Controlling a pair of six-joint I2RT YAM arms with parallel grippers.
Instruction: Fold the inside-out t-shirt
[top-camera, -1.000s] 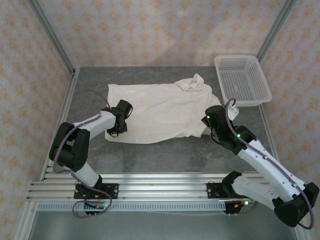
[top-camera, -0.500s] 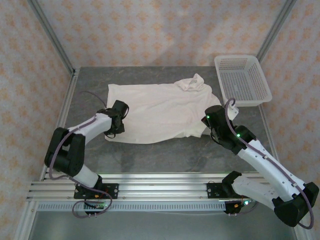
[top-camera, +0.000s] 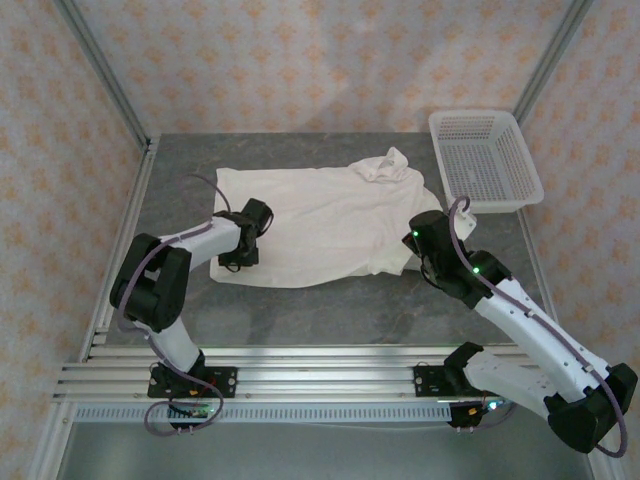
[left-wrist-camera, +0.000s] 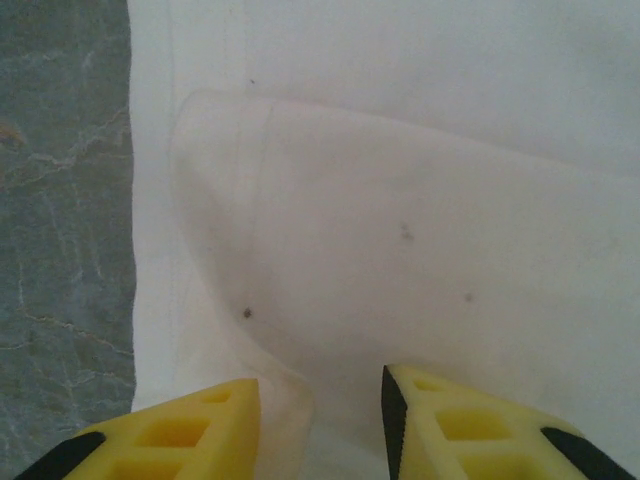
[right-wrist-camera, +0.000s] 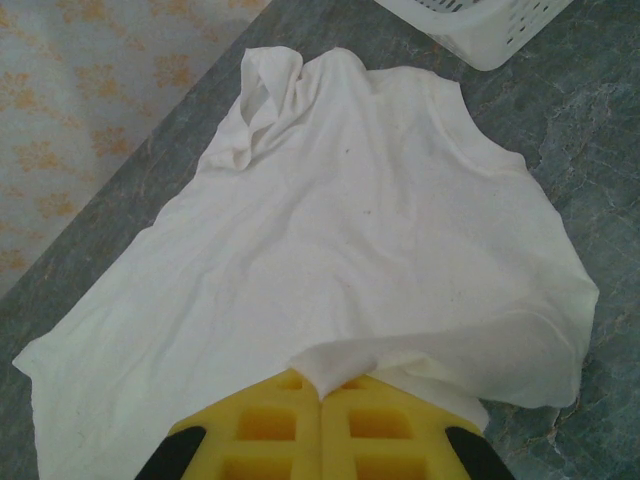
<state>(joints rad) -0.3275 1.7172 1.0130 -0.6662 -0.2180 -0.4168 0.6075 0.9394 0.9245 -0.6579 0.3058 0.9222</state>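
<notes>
Seen from above, the inside-out t-shirt (top-camera: 320, 215) lies spread on the grey worktop (top-camera: 300, 310), just beside the white mesh basket (top-camera: 485, 160), with its bunched sleeve nearest that basket. The right pincer (top-camera: 413, 248) sits at the shirt edge close to the basket. The left pincer (top-camera: 238, 260) is at the shirt corner farthest from the basket.

In the left wrist view, the yellow fingers (left-wrist-camera: 190, 432) stand partly apart over a doubled-over flap, and a ridge of cloth runs into the gap. Nothing looks clamped. I would push in further and close on both layers before lifting.

In the right wrist view, the fingers (right-wrist-camera: 270, 420) are pressed together with a small tuck of hem pinched between them.

For a clean fold, I judge both corners should rise together and level, with the edge taut between them. They should travel straight across without catching the bunched part by the basket.

No brand, label or writing can be read, only a few tiny dark specks on the cloth.
</notes>
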